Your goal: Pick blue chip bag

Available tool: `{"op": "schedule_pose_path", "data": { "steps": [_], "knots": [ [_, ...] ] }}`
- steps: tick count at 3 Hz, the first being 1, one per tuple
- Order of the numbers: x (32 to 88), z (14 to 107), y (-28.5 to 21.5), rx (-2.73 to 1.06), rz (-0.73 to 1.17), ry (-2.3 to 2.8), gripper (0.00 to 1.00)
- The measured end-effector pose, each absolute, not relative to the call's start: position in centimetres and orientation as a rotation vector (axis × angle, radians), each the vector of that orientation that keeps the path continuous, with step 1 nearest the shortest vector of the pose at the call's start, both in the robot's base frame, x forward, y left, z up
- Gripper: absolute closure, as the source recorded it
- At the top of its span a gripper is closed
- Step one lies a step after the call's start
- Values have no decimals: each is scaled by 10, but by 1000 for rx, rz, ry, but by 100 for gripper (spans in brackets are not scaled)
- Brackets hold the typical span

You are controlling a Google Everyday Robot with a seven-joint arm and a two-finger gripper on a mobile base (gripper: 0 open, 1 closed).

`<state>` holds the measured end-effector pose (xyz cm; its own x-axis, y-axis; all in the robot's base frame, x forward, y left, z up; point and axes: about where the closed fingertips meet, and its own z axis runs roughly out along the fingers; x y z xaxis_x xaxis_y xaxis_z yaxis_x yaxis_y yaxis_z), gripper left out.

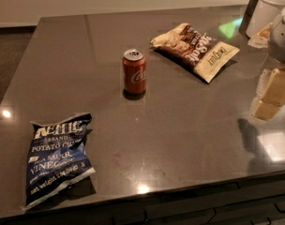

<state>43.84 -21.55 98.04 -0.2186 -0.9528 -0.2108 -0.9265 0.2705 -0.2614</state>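
Observation:
The blue chip bag (58, 156) lies flat at the front left corner of the dark table (180, 135), navy with white "Kettle Brand" lettering and white seams. My gripper (271, 95) shows as tan pieces at the right edge of the view, under a white arm housing (282, 36). It hovers over the right side of the table, far from the bag, and holds nothing that I can see.
A red soda can (134, 71) stands upright mid-table. A tan-and-brown snack bag (196, 48) lies behind it to the right. A white container (269, 8) stands at the back right corner. The table's front edge runs just below the blue bag.

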Motion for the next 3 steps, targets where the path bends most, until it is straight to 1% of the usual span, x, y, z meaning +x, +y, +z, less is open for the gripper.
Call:
{"op": "schedule_pose_path", "data": {
  "steps": [1, 2, 3],
  "knots": [
    [438, 980, -216, -1716, -113, 2220, 0],
    [442, 987, -203, -1710, -78, 2202, 0],
    [444, 990, -172, -1718, -12, 2160, 0]
  ]
}}
